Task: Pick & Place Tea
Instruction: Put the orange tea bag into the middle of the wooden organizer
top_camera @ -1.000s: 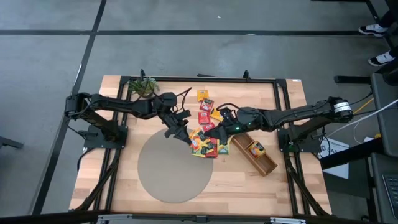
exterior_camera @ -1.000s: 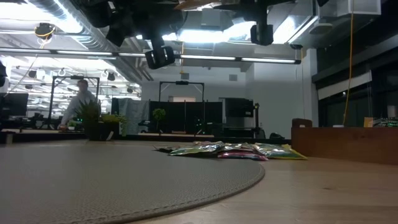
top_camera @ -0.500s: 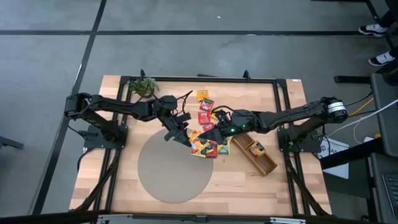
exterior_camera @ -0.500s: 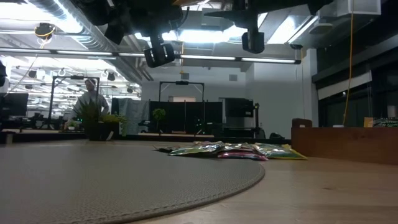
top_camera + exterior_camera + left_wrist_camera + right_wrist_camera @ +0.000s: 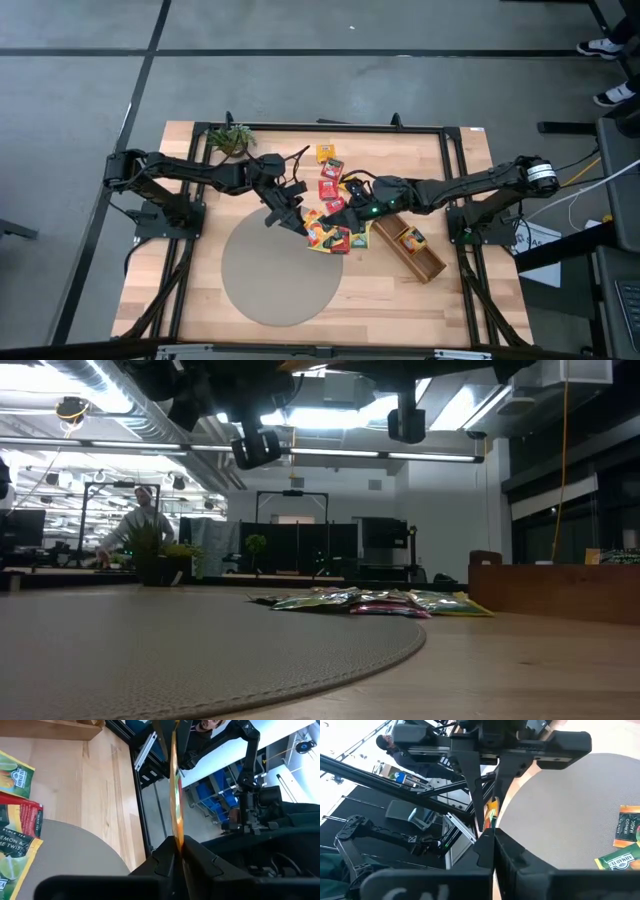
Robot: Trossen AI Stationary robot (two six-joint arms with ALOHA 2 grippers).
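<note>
A yellow-orange tea sachet (image 5: 175, 795) hangs in the air between my two grippers, above the middle of the table, and shows edge-on in the left wrist view. My left gripper (image 5: 176, 842) is shut on one end of it. My right gripper (image 5: 488, 836) faces it and is shut on the other end (image 5: 491, 815). In the high view the two grippers (image 5: 298, 220) (image 5: 332, 212) meet over a pile of red, yellow and green tea sachets (image 5: 330, 235) that lies flat on the wood at the mat's edge. My left gripper pinches the sachet's near edge (image 5: 175, 832) between its two fingers, coming nearly level from the table's left. The sachet stands out past the fingertips, lifted clear of the table. My right gripper pinches the opposite edge of the same sachet (image 5: 491, 824) between its two fingers, coming nearly level from the table's right. The sachet spans the gap between both grippers, clear of the pile.
A round grey mat (image 5: 275, 275) covers the near left of the table. A long wooden divided tray (image 5: 410, 248) lies slantwise at the right with a sachet (image 5: 413, 239) in it. More sachets (image 5: 328, 170) lie toward the far edge. A potted plant (image 5: 231, 140) stands far left.
My right gripper has edged toward the left gripper and dipped a little. The left gripper has kept its place with the sachet.
</note>
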